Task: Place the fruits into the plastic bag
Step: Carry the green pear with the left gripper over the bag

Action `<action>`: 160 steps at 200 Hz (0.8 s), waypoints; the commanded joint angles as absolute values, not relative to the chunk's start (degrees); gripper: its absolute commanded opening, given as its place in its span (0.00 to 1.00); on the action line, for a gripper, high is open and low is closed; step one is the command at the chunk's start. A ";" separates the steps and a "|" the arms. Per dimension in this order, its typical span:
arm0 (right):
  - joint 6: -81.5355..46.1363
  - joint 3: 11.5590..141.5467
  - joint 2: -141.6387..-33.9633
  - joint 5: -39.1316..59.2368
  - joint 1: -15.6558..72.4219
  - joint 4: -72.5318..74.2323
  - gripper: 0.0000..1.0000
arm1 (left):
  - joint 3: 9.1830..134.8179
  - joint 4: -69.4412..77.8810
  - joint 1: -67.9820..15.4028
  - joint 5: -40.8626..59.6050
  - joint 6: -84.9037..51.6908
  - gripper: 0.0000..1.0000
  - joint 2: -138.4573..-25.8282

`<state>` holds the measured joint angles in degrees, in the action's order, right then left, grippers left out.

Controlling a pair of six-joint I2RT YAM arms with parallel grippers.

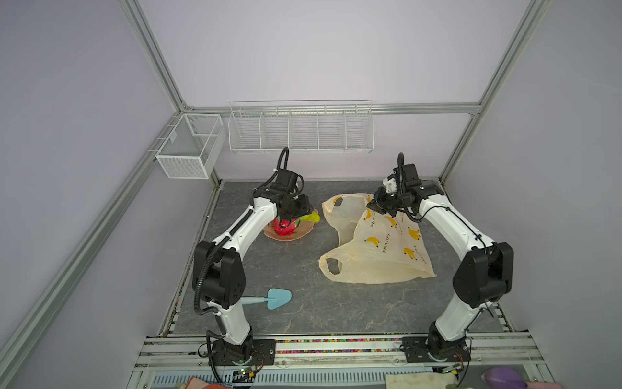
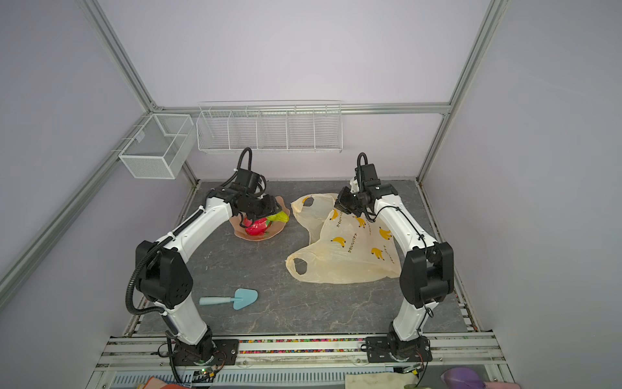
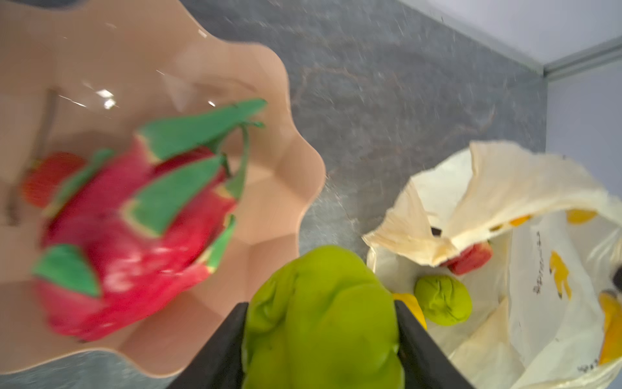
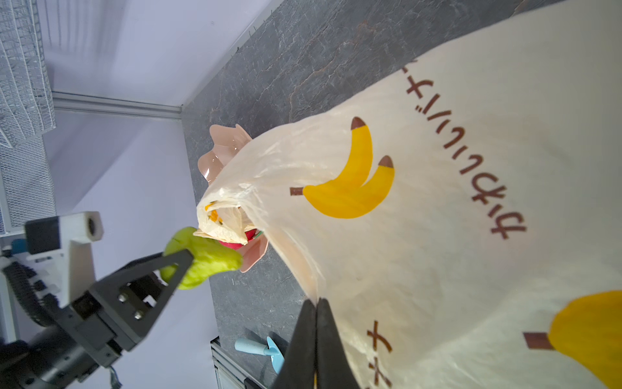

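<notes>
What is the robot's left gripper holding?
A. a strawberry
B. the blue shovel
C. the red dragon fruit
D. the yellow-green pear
D: in the left wrist view the yellow-green pear is squeezed between the fingers of the left gripper, while the dragon fruit lies in the peach dish.

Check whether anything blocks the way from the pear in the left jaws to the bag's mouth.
Nothing solid does. The yellow-green pear, clamped in the left gripper, faces only bare tabletop before the plastic bag. The right gripper pinches the bag's edge up, but a folded flap droops over part of the mouth.
</notes>
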<state>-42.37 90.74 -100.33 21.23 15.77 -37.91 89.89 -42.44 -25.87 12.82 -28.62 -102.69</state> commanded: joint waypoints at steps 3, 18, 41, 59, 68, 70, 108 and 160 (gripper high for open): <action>-41.92 90.62 -99.05 21.45 15.47 -38.30 0.07 | 87.99 -37.84 -29.46 17.91 -28.56 0.59 -103.73; -41.90 90.54 -98.95 21.36 15.49 -38.49 0.07 | 87.89 -37.18 -31.93 18.74 -28.30 0.59 -105.20; -41.74 90.40 -98.70 21.27 15.56 -38.52 0.07 | 87.28 -36.17 -34.44 19.75 -28.48 0.59 -107.32; -41.75 89.96 -98.61 21.18 15.56 -38.58 0.07 | 87.32 -36.18 -36.29 19.60 -28.17 0.58 -109.15; -41.92 89.66 -98.50 21.26 15.56 -38.43 0.07 | 87.49 -36.20 -37.09 19.16 -28.22 0.58 -110.08; -41.90 89.54 -98.45 21.27 15.65 -38.35 0.07 | 87.57 -36.21 -37.27 19.05 -28.19 0.58 -110.31; -42.12 88.62 -98.17 21.31 15.82 -38.06 0.06 | 89.74 -37.06 -39.56 16.33 -28.24 0.58 -113.77; -42.16 88.42 -98.01 21.44 16.35 -38.14 0.07 | 91.86 -37.16 -41.00 14.85 -29.00 0.56 -117.34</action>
<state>-42.39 89.41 -100.03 21.23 15.90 -37.89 89.38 -36.91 -40.29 16.38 -28.73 -115.77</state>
